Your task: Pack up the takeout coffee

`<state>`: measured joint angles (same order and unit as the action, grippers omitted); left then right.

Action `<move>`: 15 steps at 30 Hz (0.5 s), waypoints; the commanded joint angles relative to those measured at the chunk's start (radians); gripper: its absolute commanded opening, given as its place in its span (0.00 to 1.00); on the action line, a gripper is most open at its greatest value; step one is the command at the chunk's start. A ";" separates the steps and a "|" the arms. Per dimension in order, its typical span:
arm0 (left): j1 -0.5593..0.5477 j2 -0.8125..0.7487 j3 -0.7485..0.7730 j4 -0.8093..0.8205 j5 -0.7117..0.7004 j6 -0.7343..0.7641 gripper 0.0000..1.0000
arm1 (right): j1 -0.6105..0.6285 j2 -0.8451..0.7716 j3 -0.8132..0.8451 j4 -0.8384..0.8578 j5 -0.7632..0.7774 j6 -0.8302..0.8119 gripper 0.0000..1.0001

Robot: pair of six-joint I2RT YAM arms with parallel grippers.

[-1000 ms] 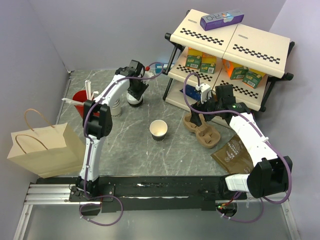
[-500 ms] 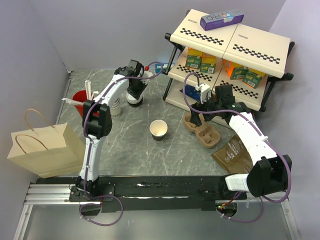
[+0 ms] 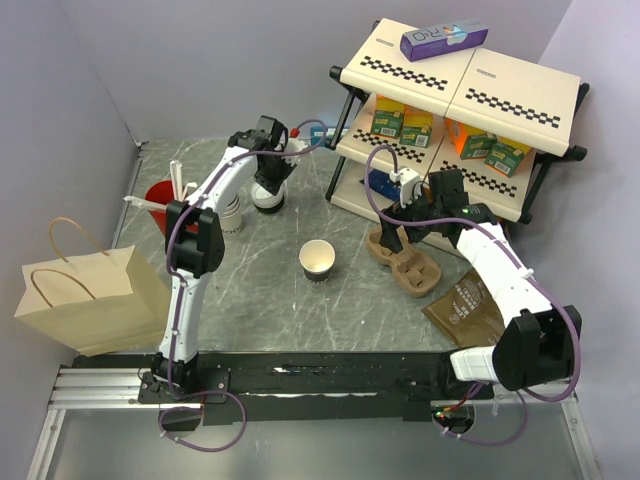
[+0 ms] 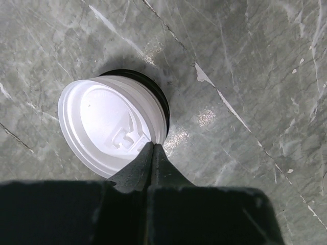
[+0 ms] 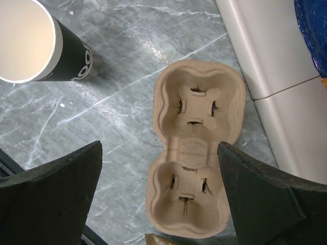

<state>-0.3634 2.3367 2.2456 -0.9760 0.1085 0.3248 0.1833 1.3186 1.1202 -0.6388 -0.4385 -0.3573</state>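
Note:
A stack of white lids, with a black one at the bottom, stands on the grey table at the back. In the left wrist view its top lid (image 4: 110,125) lies just beyond my shut left gripper (image 4: 152,146), whose tip sits at the lid's near rim. My left gripper (image 3: 269,180) holds the top lid by its rim. My right gripper (image 3: 397,232) is open and hovers over a brown cardboard cup carrier (image 3: 405,262). In the right wrist view the carrier (image 5: 194,153) lies between the spread fingers of my right gripper (image 5: 159,148).
A lidless dark cup (image 3: 317,259) stands mid-table and shows in the right wrist view (image 5: 25,41). A paper bag (image 3: 90,295) stands at the left. A red cup with sticks (image 3: 158,197) and stacked cream cups (image 3: 231,212) sit behind it. A shelf rack (image 3: 460,90) and a flat brown bag (image 3: 468,310) are at the right.
My left gripper has shifted very slightly back and left over the stack of lids. The right arm has barely moved.

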 commanded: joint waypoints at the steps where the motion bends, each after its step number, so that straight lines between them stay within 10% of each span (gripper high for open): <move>1: 0.003 -0.045 0.040 -0.024 0.005 0.026 0.01 | -0.005 0.010 0.039 0.016 -0.017 -0.005 1.00; 15: 0.003 -0.243 0.006 0.091 0.028 -0.035 0.01 | -0.005 0.027 0.076 0.010 -0.040 0.000 1.00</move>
<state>-0.3634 2.2139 2.2238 -0.9298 0.1085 0.3161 0.1829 1.3281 1.1355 -0.6395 -0.4446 -0.3569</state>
